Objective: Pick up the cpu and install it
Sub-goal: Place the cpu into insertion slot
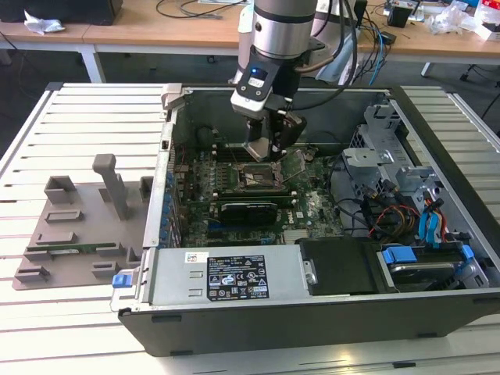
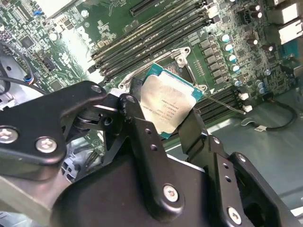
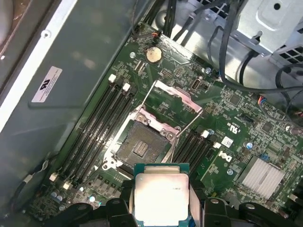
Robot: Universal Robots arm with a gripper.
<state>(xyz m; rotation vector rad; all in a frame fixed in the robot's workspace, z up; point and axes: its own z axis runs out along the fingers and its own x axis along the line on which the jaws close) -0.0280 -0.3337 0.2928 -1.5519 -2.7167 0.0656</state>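
Jaws are clenched on the cpu (image 2: 168, 106). In the second wrist view we see the gripper (image 2: 164, 112) pinching it by two opposite edges between black fingers (image 2: 142, 137), its pale metal top towards the camera. In the first wrist view we find the cpu held clear of the socket (image 3: 142, 146), not seated in it. The socket lies bare with its dark contact field uncovered. Its hinged metal frame (image 3: 177, 97) is swung open on the side of the socket away from the cpu. Along both flanks of the socket run memory slots (image 3: 94, 127). In the exterior view we see the arm (image 1: 277, 31) reaching down into the open computer case (image 1: 328, 320) over the socket. A grey tray (image 1: 78, 226) lies outside the case, well apart from the socket, towards the exterior view's left.
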